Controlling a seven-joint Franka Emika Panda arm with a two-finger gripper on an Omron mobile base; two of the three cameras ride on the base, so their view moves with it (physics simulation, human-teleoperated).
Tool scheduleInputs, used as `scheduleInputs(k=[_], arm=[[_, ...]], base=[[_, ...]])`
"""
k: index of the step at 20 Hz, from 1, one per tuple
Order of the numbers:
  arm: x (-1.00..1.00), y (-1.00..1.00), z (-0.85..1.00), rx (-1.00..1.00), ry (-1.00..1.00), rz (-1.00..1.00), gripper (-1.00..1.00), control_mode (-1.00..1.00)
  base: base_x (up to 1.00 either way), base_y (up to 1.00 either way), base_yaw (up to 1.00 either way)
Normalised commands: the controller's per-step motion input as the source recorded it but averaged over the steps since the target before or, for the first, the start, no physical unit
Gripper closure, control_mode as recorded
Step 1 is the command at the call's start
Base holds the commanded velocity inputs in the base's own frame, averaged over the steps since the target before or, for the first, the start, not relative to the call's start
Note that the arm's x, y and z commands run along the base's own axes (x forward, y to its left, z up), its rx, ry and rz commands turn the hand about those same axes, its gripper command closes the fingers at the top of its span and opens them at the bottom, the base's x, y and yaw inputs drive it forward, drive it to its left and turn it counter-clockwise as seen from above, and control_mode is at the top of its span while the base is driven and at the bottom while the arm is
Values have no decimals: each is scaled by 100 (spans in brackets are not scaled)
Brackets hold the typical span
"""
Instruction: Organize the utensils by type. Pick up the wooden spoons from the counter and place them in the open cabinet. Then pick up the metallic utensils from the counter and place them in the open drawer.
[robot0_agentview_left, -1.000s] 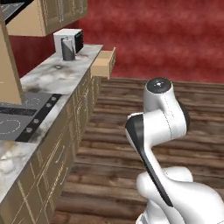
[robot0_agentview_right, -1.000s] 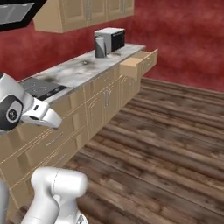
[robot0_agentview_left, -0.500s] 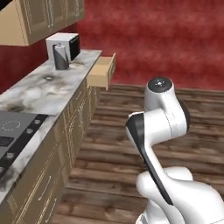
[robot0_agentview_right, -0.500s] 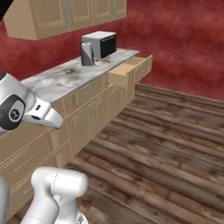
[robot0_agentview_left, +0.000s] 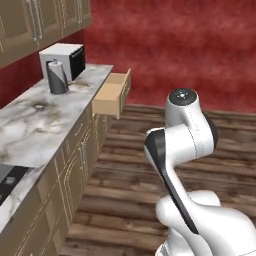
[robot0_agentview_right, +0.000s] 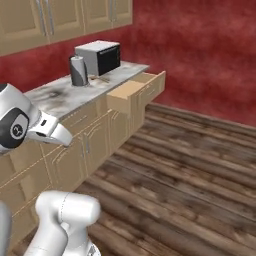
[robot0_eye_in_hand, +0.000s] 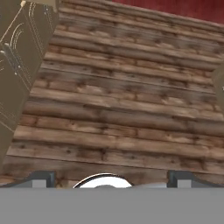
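Observation:
The marble counter runs along the left wall. At its far end the open drawer sticks out, light tan, and I cannot see into it from here. A slim brownish piece lies on the counter beside the grey jug, too small to tell what it is. The metallic utensils and the open cabinet are out of view. My gripper is open, its fingertips set wide apart with nothing between them. It points down at the wooden floor, away from the counter.
A white toaster box and a grey jug stand at the counter's far end. Shut wall cabinets hang above. Base cabinet fronts are at the hand's left. Open plank floor lies to the right.
The whole scene has shifted: the base has driven along the counter toward the drawer, and the stove has slid mostly out of view. The arm's pose looks unchanged.

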Motion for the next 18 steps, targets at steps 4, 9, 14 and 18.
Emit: scheduleInputs(k=[4,9,14,18], arm=[[0,0,0,0,0,0,-100,100],[0,0,0,0,0,0,-100,100],[0,0,0,0,0,0,-100,100],[0,0,0,0,0,0,-100,100]], base=[[100,-19,8],[100,-3,15],[100,14,12],[100,26,18]])
